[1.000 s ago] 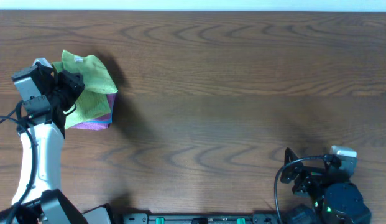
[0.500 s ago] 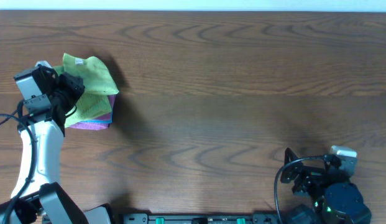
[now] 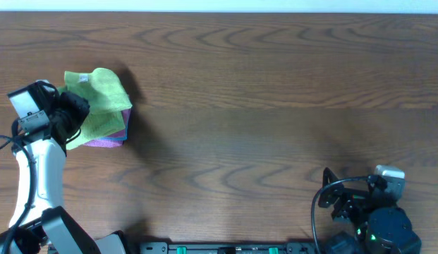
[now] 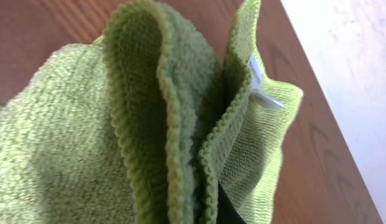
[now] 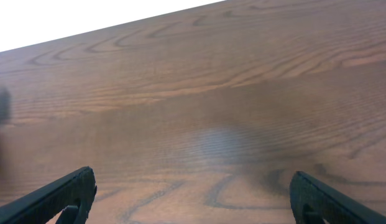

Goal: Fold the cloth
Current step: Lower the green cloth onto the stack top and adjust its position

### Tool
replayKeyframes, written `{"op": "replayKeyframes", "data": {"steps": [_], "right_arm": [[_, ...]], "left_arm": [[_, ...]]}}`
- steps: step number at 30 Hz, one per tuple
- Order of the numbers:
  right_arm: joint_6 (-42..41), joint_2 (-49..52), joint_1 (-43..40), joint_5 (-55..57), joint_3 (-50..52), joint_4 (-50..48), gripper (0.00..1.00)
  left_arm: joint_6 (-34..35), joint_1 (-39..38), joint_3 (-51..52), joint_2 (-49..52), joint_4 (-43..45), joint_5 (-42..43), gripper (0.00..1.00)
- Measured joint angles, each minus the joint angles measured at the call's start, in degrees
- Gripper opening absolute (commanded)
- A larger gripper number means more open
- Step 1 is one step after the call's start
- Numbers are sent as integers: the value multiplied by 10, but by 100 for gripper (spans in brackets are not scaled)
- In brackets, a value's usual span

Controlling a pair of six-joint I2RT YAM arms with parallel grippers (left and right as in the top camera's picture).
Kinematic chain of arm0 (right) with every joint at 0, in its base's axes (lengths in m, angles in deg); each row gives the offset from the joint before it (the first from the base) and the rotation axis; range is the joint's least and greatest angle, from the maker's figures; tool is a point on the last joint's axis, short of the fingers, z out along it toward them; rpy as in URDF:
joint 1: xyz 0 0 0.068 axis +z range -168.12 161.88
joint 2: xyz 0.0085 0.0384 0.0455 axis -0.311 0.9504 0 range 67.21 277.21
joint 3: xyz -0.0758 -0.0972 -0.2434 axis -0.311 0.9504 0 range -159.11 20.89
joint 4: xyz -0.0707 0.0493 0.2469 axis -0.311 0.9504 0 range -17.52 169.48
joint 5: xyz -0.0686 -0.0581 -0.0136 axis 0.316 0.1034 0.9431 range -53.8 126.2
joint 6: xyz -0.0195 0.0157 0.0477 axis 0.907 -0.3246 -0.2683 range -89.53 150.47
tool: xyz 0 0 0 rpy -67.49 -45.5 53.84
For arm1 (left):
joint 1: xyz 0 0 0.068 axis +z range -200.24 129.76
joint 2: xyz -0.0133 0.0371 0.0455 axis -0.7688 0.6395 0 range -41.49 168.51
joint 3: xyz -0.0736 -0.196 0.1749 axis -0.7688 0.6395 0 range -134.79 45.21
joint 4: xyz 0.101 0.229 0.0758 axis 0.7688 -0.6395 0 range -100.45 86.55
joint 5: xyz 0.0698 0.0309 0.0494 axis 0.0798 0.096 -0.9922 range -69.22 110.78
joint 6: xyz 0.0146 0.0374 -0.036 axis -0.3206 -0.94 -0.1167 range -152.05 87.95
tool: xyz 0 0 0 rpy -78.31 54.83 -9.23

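A green cloth (image 3: pixel 102 99) lies bunched at the far left of the table, on top of a pink and blue folded stack (image 3: pixel 111 137). My left gripper (image 3: pixel 72 107) is shut on the green cloth's left edge; in the left wrist view the cloth (image 4: pixel 149 124) fills the frame with folded hems and a white tag (image 4: pixel 258 81), hiding the fingers. My right gripper (image 5: pixel 193 199) is open and empty over bare wood at the front right, by its base (image 3: pixel 367 204).
The wooden table (image 3: pixel 261 106) stretches to the right of the cloth. Its far edge (image 3: pixel 219 12) meets a white surface. A black rail (image 3: pixel 226 247) runs along the front edge.
My left gripper has moved down and a little toward the front with the green cloth's edge. The right arm has not moved.
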Motion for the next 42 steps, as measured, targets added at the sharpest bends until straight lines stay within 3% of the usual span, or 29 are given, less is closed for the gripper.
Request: {"op": "replayKeyframes", "data": {"steps": [16,19,20,35,42], "right_arm": [[0,0,0,0,0,0,99],[0,0,0,0,0,0,99],[0,0,0,0,0,0,99],[0,0,0,0,0,0,99],[0,0,0,0,0,0,99]], "left_arm": [[-40,27,0,-31,-58,5,6],[-42,27,0,-31,-60,5,32],[-45,27,0,-31,-61,4,36],[-54,27,0,-31,-59,5,61],[-57,28,0,-54,-64,5,96]]}}
